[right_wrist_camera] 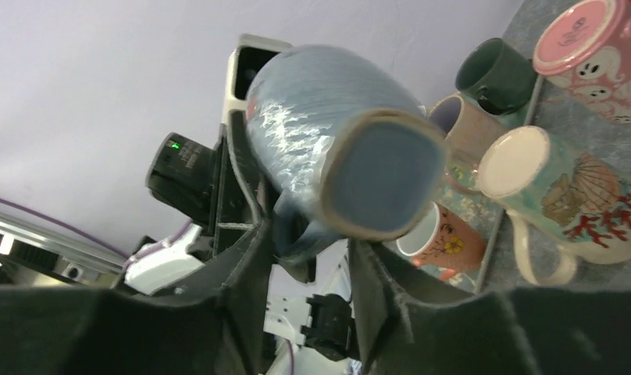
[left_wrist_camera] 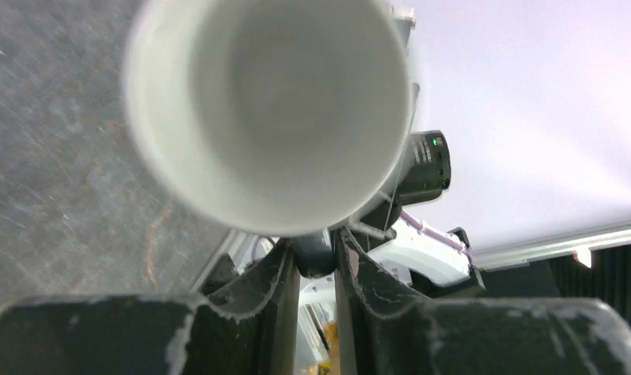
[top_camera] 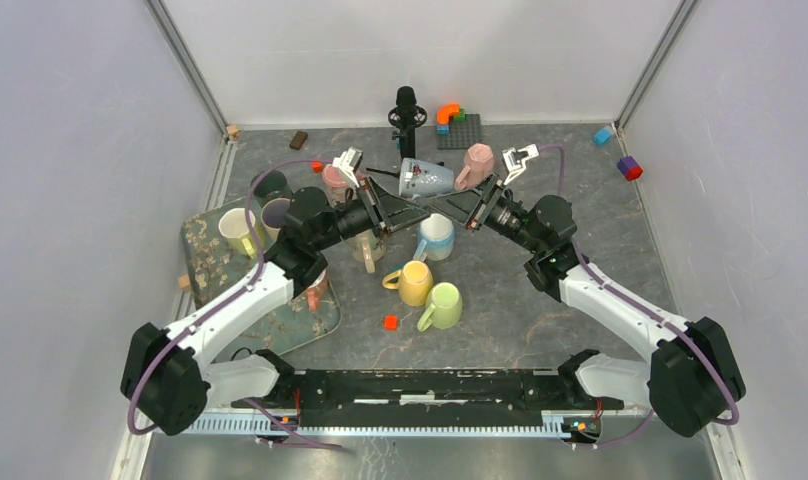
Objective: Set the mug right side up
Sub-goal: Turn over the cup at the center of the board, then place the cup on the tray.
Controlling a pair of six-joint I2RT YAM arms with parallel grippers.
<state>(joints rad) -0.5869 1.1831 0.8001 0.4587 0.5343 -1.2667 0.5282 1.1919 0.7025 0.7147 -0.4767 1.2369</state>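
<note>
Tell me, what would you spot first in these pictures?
The blue mug is up in the air over the middle of the table, tipped on its side, where both arms meet. The left gripper pinches its handle, and the right gripper has its fingers loose around the handle. On the table just in front are a yellow mug and a green mug.

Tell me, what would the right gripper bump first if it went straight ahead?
The mug. It is right in front of the right gripper, with its handle between the fingers and its base facing them. Behind the mug comes the left gripper, which looks shut on that same mug.
</note>
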